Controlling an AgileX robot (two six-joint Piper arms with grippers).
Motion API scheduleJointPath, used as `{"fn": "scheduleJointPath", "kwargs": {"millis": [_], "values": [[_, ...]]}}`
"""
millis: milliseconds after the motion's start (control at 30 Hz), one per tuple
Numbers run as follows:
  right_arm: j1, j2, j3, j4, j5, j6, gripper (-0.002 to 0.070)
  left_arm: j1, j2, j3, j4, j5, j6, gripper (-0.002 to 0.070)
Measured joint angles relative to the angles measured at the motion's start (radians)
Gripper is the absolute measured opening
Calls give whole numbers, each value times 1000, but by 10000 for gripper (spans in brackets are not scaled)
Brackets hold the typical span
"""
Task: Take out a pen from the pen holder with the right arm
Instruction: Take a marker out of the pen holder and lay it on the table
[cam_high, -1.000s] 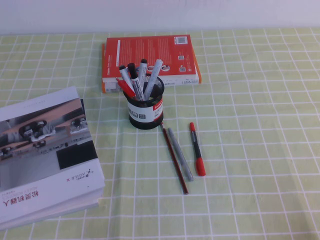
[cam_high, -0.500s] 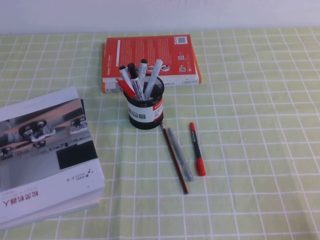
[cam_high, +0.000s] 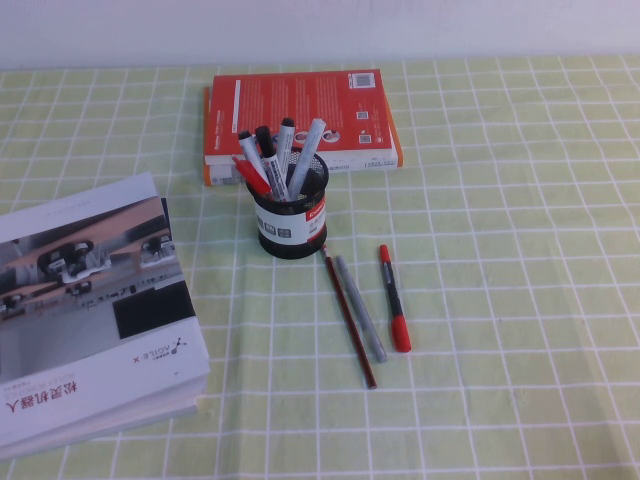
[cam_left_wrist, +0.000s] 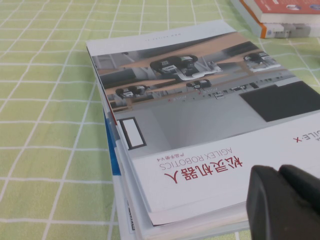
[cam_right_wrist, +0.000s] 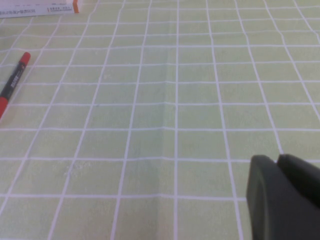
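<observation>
A black mesh pen holder (cam_high: 290, 213) stands mid-table with several markers (cam_high: 272, 160) upright in it. On the cloth just in front of it lie a dark red pencil (cam_high: 350, 320), a grey pen (cam_high: 360, 308) and a red pen (cam_high: 394, 297), whose tip also shows in the right wrist view as the red pen (cam_right_wrist: 12, 83). Neither arm appears in the high view. My right gripper (cam_right_wrist: 277, 162) is shut, empty, over bare cloth away from the holder. My left gripper (cam_left_wrist: 279, 172) is shut above the corner of the booklet stack (cam_left_wrist: 200, 125).
An orange book (cam_high: 300, 122) lies flat behind the holder. A stack of booklets (cam_high: 90, 310) fills the near left. A green checked cloth (cam_high: 520, 250) covers the table, with open cloth on the right side.
</observation>
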Motion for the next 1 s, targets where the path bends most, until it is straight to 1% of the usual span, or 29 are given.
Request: {"fn": "scheduleJointPath", "kwargs": {"millis": [300,400,533,667,767,1000], "values": [[0,0,0,25,-2,0,-13,0,0,0,0,0,0,-5],[0,0,0,96,-34,0,-13,0,0,0,0,0,0,-5],[0,0,0,217,-123,0,-13,0,0,0,0,0,0,-5],[0,0,0,383,-228,0,-13,0,0,0,0,0,0,-5],[0,0,0,493,-268,0,-13,0,0,0,0,0,0,-5],[0,0,0,547,-287,0,-13,0,0,0,0,0,0,-5]]}}
